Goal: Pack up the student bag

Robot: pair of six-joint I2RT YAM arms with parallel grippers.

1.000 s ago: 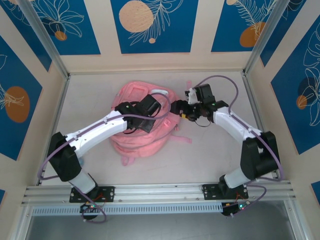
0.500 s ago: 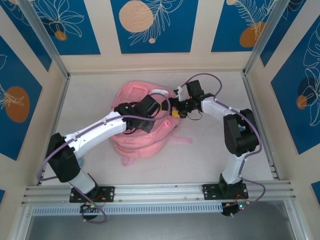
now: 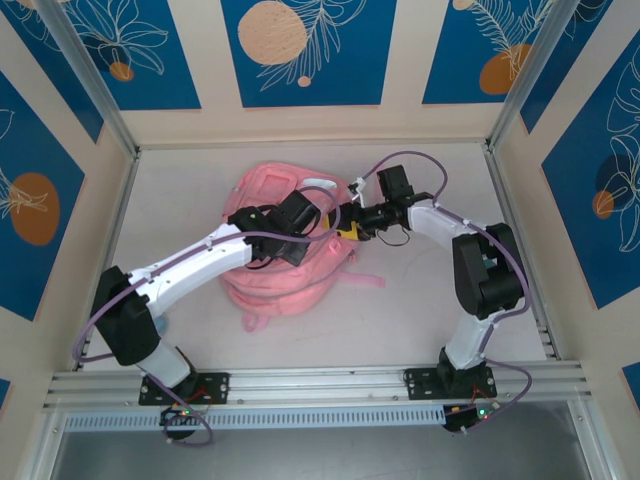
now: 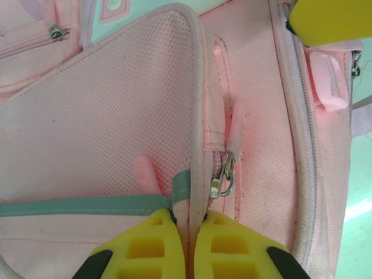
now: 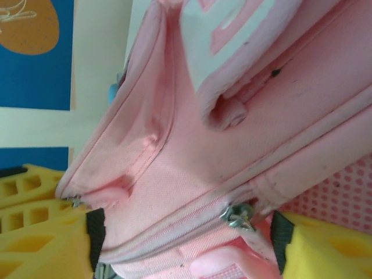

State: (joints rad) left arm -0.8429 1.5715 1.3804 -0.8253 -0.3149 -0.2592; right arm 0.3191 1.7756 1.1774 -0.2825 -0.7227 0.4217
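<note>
Two claws meet on the student bag, which lies on the table beneath both. The left gripper is pinched tight on the bag's piped seam beside the mesh pocket, with a metal zip pull just ahead of it to the right. The right gripper stands wide, its yellow fingers straddling a zipped fold, with a second zip pull between them.
</note>
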